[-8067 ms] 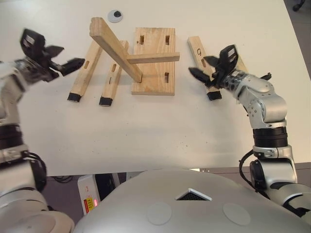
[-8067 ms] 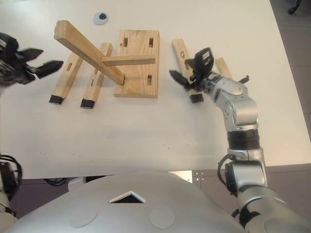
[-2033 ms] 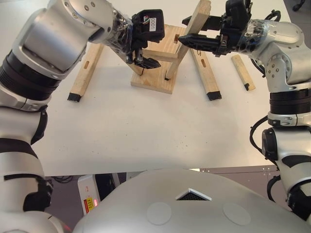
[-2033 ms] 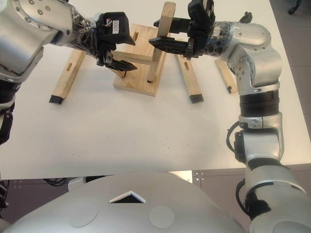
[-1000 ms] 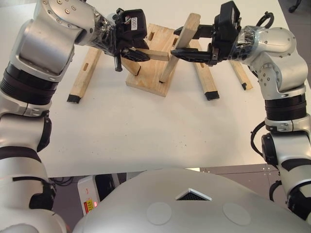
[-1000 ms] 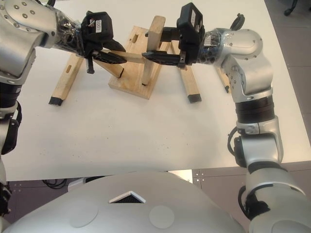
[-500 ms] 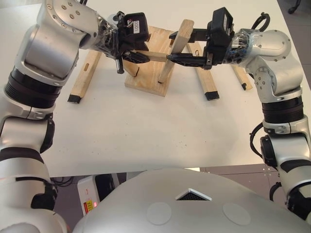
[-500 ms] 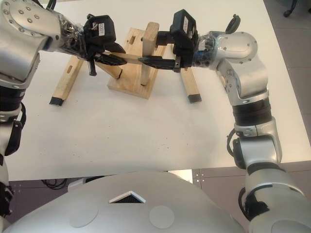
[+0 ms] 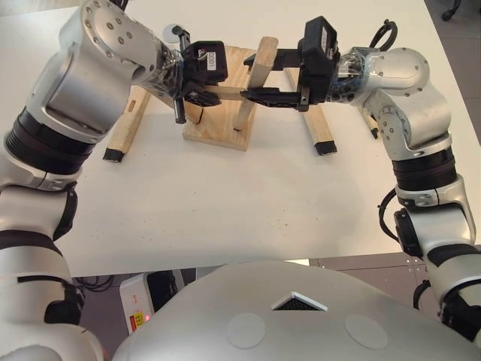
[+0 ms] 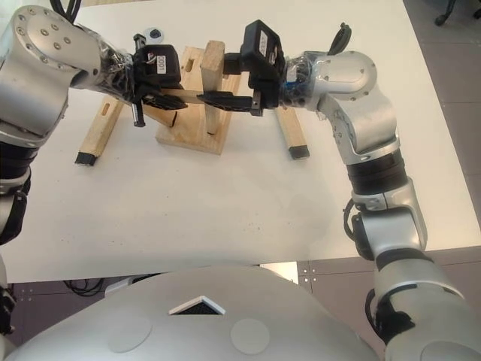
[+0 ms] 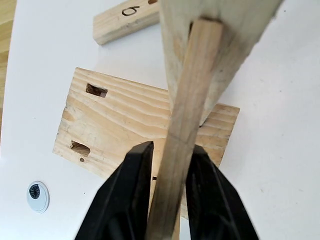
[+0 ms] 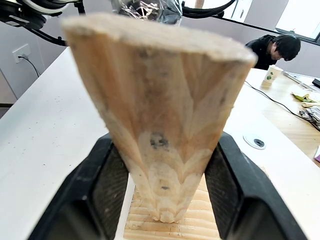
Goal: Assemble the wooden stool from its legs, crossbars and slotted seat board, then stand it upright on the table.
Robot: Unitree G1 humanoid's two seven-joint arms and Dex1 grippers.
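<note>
Left gripper point(image 11: 171, 148) pinching crossbar point(image 11: 192, 90), right gripper point(image 12: 162, 165) clasping leg point(image 12: 160, 90); arms converging

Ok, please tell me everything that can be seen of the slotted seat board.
The seat board is a flat rectangle of pale wood lying on the table, with rectangular slots near its corners. A leg, gripped by the right end effector, stands on it; the left end effector holds a crossbar above it.
</note>
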